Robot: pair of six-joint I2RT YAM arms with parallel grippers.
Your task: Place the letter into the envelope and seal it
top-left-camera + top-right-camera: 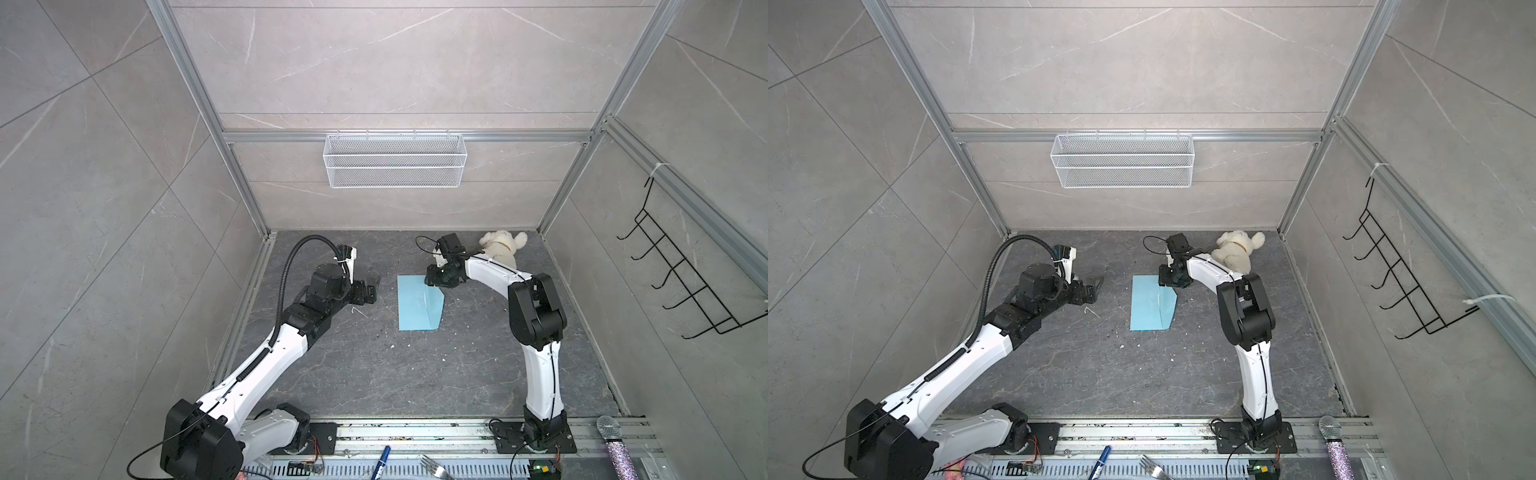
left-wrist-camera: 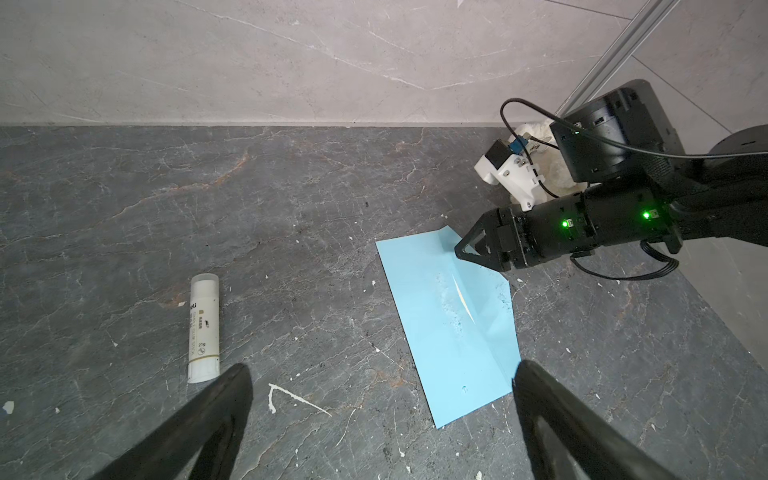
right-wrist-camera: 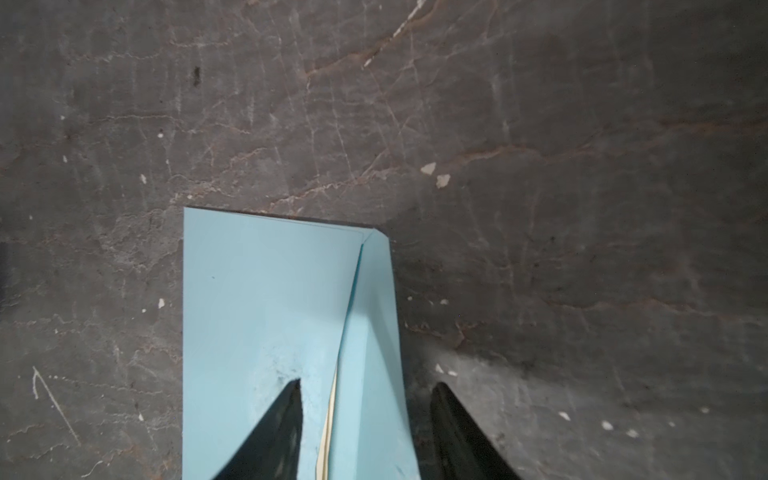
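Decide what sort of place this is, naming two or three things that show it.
Probably a robot test cell, not a home: a left arm and right arm bolted to a metal rail, aluminium framing around stone-look panels, and props, a plush toy and a microphone.

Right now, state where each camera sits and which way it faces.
Both top views: overhead at the front, looking down on the envelope, left arm, right arm.
Left wrist: on the left arm, facing the glue stick; open left claw shows.
Right wrist: low over the envelope; right claw straddles the flap.
All share the envelope.
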